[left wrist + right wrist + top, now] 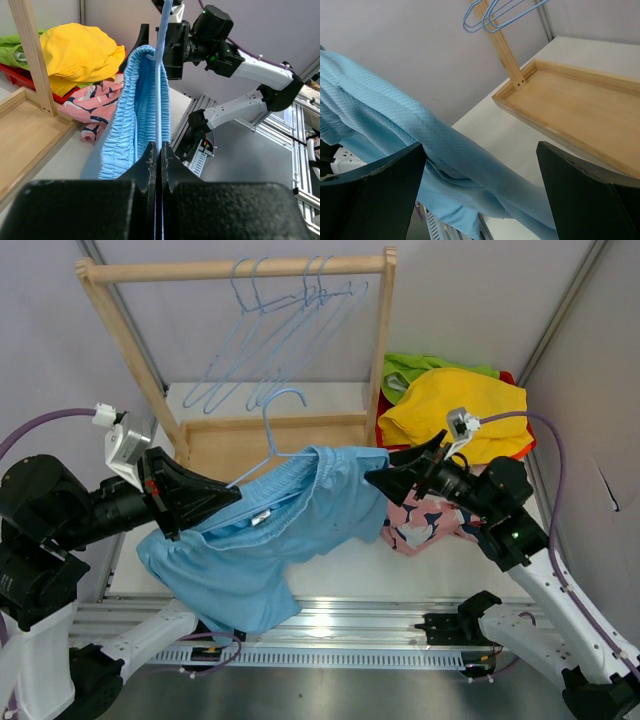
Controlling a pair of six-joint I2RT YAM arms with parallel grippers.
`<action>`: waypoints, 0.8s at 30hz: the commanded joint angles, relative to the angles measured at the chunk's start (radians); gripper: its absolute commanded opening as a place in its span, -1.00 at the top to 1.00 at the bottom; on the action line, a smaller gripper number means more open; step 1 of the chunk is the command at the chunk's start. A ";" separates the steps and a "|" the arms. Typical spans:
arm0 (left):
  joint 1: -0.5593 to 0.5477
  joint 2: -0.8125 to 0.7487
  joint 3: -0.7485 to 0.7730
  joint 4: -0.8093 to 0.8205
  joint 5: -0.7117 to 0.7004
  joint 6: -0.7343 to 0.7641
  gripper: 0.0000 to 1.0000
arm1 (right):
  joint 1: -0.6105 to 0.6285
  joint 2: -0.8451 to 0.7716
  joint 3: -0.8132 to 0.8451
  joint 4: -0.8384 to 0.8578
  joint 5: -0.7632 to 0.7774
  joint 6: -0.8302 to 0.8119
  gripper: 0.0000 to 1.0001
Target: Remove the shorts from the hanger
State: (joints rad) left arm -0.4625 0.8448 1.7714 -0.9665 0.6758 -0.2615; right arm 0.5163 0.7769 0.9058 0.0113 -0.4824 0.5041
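Note:
The light blue shorts hang on a blue hanger held in the air in front of the rack. My left gripper is shut on the hanger's wire, with the shorts' waistband draped just beyond the fingertips. My right gripper is open at the shorts' right end. In the right wrist view the blue fabric runs between the spread fingers without being pinched. Yellow shorts, lime green shorts and pink printed shorts lie piled at the right.
The wooden rack stands at the back with several empty blue hangers on its bar and a wooden base tray. A red-orange edge shows under the pile. Grey walls close in on both sides.

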 commanded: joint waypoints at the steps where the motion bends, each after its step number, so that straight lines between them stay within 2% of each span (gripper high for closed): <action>1: -0.005 0.013 0.049 0.083 0.010 -0.002 1.00 | 0.037 0.033 0.004 0.141 -0.036 0.013 -0.99; 5: -0.004 0.019 0.049 0.080 0.002 0.001 1.00 | 0.090 0.055 0.001 0.139 0.011 -0.012 -0.99; 7: -0.004 0.022 0.048 0.078 -0.002 0.004 1.00 | 0.102 0.052 -0.011 0.133 0.019 -0.018 -0.83; 8: -0.005 0.022 0.040 0.078 -0.004 0.005 1.00 | 0.103 0.044 -0.016 0.131 0.019 -0.021 -0.58; 9: -0.005 0.023 0.039 0.074 -0.005 0.007 1.00 | 0.103 0.039 -0.022 0.130 0.019 -0.025 0.20; 11: -0.004 0.025 0.036 0.072 -0.018 0.011 1.00 | 0.103 0.013 -0.036 0.112 0.056 -0.035 0.97; 16: -0.005 0.027 0.034 0.051 -0.045 0.025 1.00 | 0.103 -0.034 -0.027 0.026 0.123 -0.082 1.00; 24: -0.005 0.016 0.013 0.037 -0.062 0.034 1.00 | 0.068 -0.059 0.105 -0.189 0.303 -0.214 1.00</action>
State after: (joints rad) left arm -0.4625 0.8703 1.7763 -0.9909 0.6334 -0.2432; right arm 0.6132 0.7326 0.9348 -0.1089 -0.2943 0.3683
